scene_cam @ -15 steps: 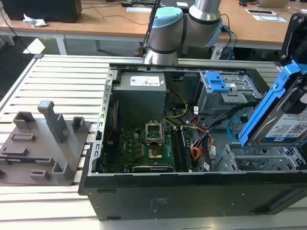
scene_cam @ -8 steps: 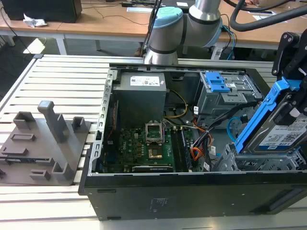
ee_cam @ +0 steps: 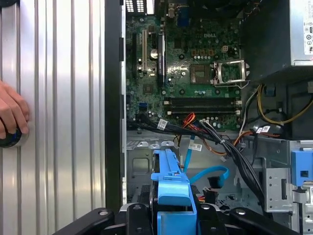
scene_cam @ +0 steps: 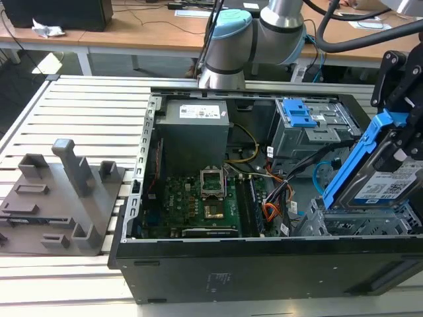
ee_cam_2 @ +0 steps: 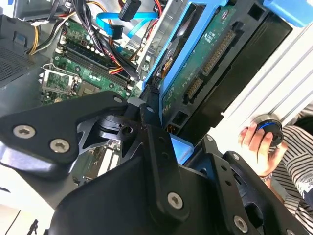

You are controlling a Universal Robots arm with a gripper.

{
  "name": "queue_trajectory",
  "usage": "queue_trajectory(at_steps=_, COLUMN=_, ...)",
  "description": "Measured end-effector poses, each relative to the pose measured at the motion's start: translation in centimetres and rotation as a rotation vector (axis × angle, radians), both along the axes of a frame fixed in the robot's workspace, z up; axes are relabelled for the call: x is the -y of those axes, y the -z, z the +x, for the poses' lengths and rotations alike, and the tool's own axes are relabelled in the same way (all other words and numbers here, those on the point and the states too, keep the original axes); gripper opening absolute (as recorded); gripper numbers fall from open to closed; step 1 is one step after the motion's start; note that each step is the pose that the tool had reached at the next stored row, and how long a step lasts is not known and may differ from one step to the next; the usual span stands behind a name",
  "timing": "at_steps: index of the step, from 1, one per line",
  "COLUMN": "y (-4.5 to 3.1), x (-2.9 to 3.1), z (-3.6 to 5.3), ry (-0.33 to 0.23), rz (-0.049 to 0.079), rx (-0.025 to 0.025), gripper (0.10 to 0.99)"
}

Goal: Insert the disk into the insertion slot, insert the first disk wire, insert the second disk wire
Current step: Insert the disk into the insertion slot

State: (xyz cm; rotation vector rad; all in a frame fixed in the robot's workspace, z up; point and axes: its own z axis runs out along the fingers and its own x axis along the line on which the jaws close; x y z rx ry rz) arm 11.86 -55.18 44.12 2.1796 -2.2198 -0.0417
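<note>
**Exterior view:** The arm (scene_cam: 264,33) is holding the disk (scene_cam: 390,181) tilted above the slot (scene_cam: 357,224), at the corner of the open case (scene_cam: 198,277) on the exterior view's right. The claw (scene_cam: 396,139) is clamping its blue carrier (scene_cam: 357,155) from above. The disk's lower end is sitting at the slot's rim; whether the two are touching cannot be told. The taller cage (scene_cam: 297,119) is standing just behind. A grey fixture (scene_cam: 59,191) is lying on the slatted worktop (scene_cam: 79,112), close beside the case.

**Second wrist view:** The claw (ee_cam_2: 178,144) is gripping the carrier on both sides, and the disk (ee_cam_2: 205,54) is showing its green circuit side and connectors. A person's hand (ee_cam_2: 254,142) is resting on a round button (ee_cam_2: 268,128) outside the case.

**First wrist view:** The carrier (ee_cam: 168,176), in the claw (ee_cam: 171,215), is pointing into the slot (ee_cam: 139,164). A blue ribbon cable (ee_cam: 210,174) and a black wire bundle (ee_cam: 230,147) are lying just beside the opening.

The insertion looks begun, not finished. Doing it well seems to be a matter of levelling the tilt so the carrier is lining up with the slot's walls. It also means keeping the cables out of the opening and pressing gently, not forcing a skewed entry.
</note>
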Motion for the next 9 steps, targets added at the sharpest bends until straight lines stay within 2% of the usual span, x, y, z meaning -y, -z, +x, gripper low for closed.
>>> queue_trajectory(at_steps=9, y=0.88, x=-0.31, z=0.08, ry=0.0, rz=0.0, rx=0.0, gripper=0.365)
